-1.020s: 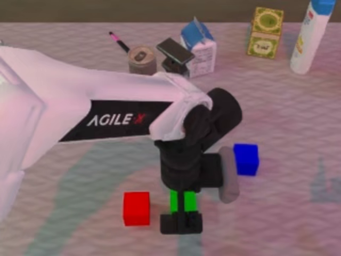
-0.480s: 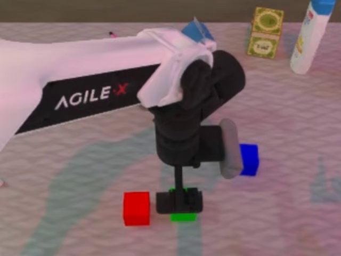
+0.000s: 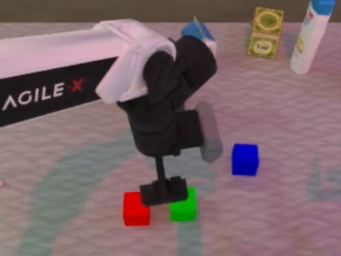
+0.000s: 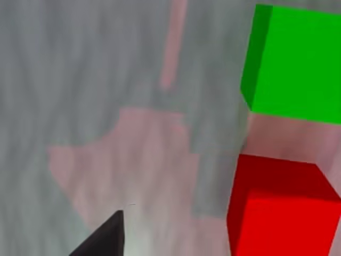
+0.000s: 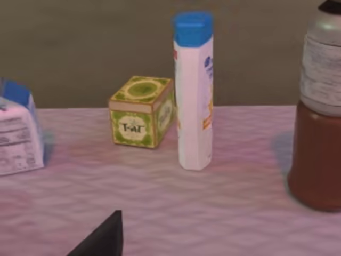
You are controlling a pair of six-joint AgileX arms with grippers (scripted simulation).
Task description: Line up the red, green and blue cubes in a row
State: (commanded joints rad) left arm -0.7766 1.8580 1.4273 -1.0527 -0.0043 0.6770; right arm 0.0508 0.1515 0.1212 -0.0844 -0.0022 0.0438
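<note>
Now left hand [image 3: 163, 193] above red cube [image 3: 136, 208] and green cube [image 3: 184, 206], grip unclear.

You see a bright red cube [image 3: 136, 208], a bright green cube [image 3: 184, 205] and a deep blue cube [image 3: 245, 159] on a desk [image 3: 277, 106] mottled pink and grey-green. At the frame's upper right stand a green-and-yellow patterned box [image 3: 265, 32] and a white bottle [image 3: 310, 34] with a blue cap.
</note>
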